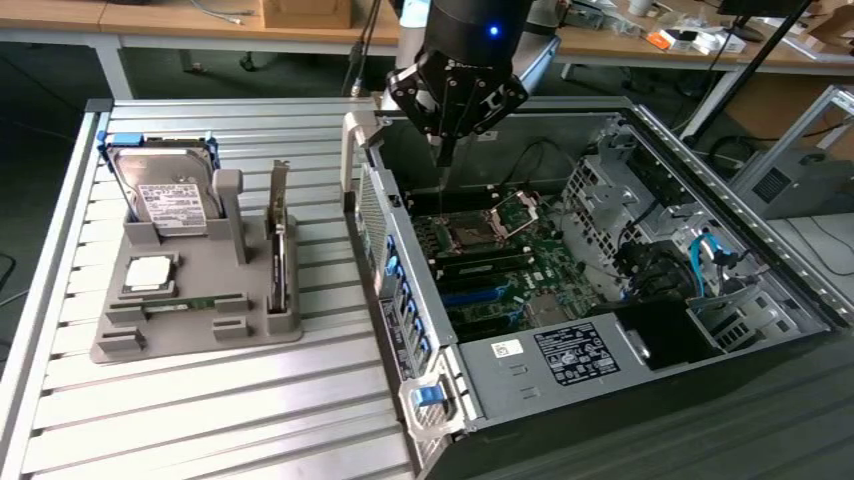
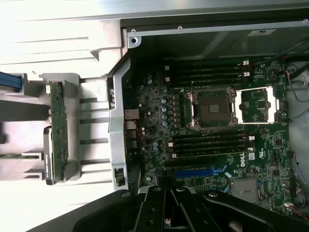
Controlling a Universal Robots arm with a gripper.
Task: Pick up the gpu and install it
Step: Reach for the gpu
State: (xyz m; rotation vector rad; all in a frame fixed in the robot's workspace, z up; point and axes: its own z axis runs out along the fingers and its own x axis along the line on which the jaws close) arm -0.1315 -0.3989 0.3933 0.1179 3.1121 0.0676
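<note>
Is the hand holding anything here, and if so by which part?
Nothing. The hand is shut and empty above the open case; the gpu stands in its holder.

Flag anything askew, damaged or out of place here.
Nothing stands out. The gpu and hard drive sit in their slots of the gray holder. The tool hangs shut over the open case, holding nothing.
</note>
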